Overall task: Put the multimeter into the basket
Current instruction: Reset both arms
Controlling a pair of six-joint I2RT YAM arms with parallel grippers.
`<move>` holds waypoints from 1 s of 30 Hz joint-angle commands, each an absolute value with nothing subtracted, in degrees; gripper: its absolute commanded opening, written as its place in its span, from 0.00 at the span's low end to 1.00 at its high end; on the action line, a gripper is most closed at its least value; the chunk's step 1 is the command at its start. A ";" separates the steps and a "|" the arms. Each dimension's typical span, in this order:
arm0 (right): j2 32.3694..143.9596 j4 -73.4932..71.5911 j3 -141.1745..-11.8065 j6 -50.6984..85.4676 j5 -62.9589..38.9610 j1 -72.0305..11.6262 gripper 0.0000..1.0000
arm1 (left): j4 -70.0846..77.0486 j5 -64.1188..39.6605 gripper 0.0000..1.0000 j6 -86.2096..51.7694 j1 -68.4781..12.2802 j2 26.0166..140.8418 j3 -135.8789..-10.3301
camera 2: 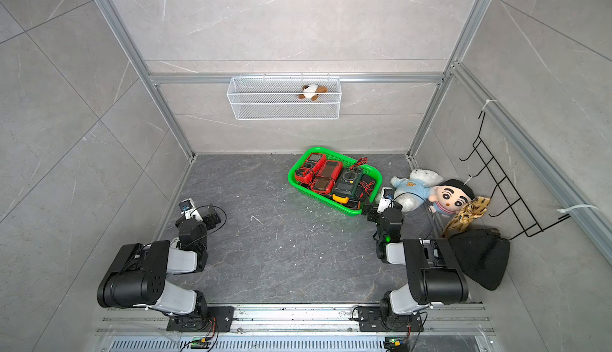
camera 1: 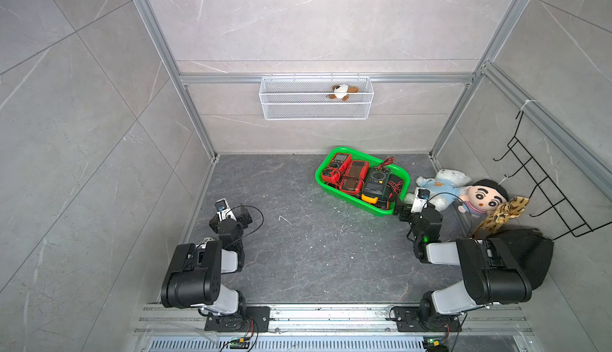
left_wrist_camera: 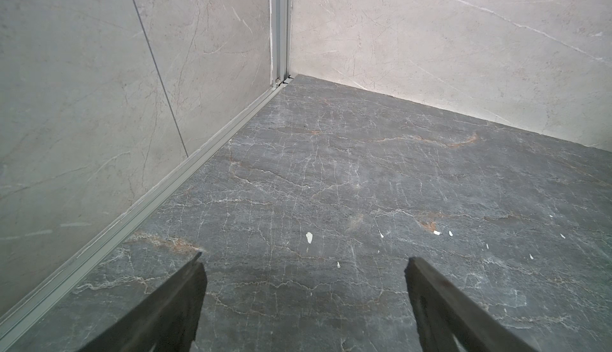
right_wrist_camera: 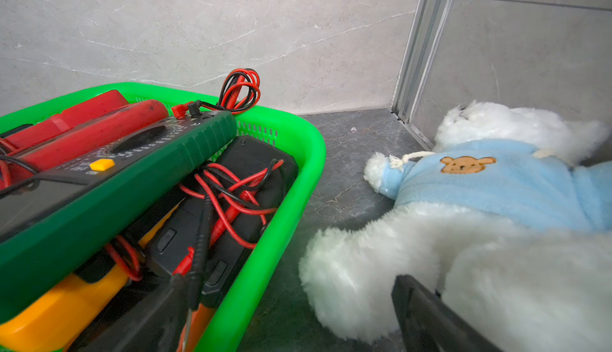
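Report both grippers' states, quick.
Left gripper: open, empty.
Right gripper: open, holding nothing; one finger inside the basket, the other beside the bear.

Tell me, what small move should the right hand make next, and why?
Probably lift the right hand straight up and then back from the basket. It is open and empty and straddles the basket's rim beside the white bear, so rising first should keep it from snagging either. The meters lie inside the basket, and I see none left on the floor.
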State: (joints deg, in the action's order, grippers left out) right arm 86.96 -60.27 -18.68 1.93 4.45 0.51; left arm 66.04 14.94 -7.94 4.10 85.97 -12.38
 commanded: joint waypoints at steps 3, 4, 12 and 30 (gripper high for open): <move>87.89 -55.62 -18.65 1.49 5.01 0.66 1.00 | 68.62 15.75 0.98 -8.70 3.78 85.87 -12.02; 87.89 -55.62 -18.68 1.49 5.01 0.61 1.00 | 68.64 15.80 0.98 -8.70 3.78 85.87 -12.02; 87.85 -55.48 -18.81 1.41 5.15 0.61 1.00 | 68.63 15.79 0.98 -8.70 3.78 85.87 -12.02; 87.93 -53.50 -19.86 -0.25 0.45 0.59 1.00 | 68.53 15.74 0.98 -8.74 3.73 85.87 -12.05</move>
State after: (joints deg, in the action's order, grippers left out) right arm 86.96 -58.11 -19.84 1.45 -0.01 0.58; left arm 66.04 14.94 -7.94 4.10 85.97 -12.38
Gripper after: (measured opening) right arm 0.997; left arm 0.981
